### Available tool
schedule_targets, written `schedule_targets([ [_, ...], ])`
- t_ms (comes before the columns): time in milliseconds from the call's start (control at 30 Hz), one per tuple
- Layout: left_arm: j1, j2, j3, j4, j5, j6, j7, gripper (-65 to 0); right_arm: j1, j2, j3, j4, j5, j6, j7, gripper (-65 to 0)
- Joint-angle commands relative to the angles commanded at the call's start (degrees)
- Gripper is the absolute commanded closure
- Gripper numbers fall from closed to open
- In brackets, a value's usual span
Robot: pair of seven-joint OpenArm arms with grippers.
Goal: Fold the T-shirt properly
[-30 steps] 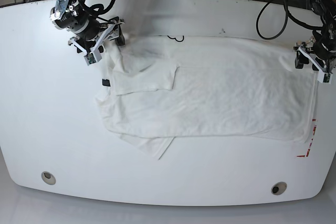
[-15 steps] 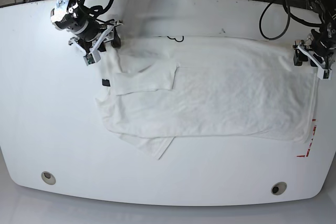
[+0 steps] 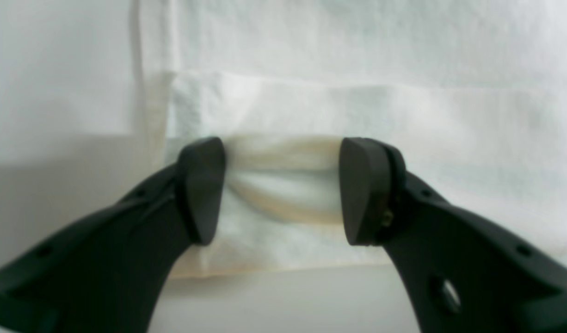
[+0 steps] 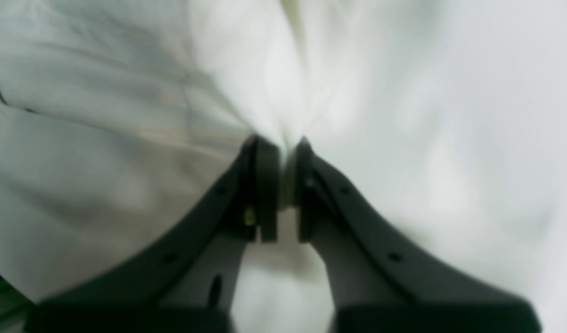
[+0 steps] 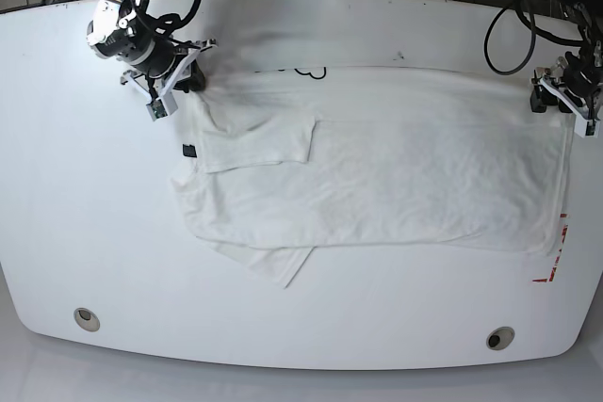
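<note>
**Both far corners being taken for the next fold**

The T-shirt (image 5: 377, 162) lies spread across the middle of the table (image 5: 66, 214), one sleeve already folded in. At upper left of the base view the right end effector (image 4: 283, 185) is pinched narrow on a ridge of cloth. At upper right the left end effector (image 3: 282, 189) stands wide around a bunched hem, not yet clamped. It should close first; then, I judge, both carry the far edge toward the bare table in the lower frame.
</note>
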Motion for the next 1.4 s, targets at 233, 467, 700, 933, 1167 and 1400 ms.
schedule_targets([
  [233,0.09,0.00,0.62,0.35,2.55,0.00,0.00,-37.2,-2.29,4.22,0.00,0.53,0.09,0.00,-0.88,-1.4],
  [467,0.00,0.09,0.70,0.35,4.13,-0.09,0.00,-37.2,-4.40,7.74,0.00,1.93,0.35,0.00,-0.88,-3.0],
  [700,0.00,0.18,0.70,0.35,4.31,-0.09,0.00,-37.2,-6.68,8.79,0.09,7.12,0.44,0.00,-1.49,-35.4],
  [933,0.00,0.26,0.79,0.35,4.40,-0.09,0.00,-37.2,-7.82,8.53,0.44,14.51,0.62,0.00,-4.22,-61.0],
  [1167,0.09,0.26,0.79,0.35,4.40,-0.09,0.09,-37.2,-6.51,7.38,0.44,14.86,11.96,0.00,-5.10,-52.0],
  [1400,0.09,0.26,0.79,0.35,4.40,-0.09,0.09,-37.2,-6.15,6.86,-0.18,14.59,27.34,0.00,-5.10,-39.5],
])
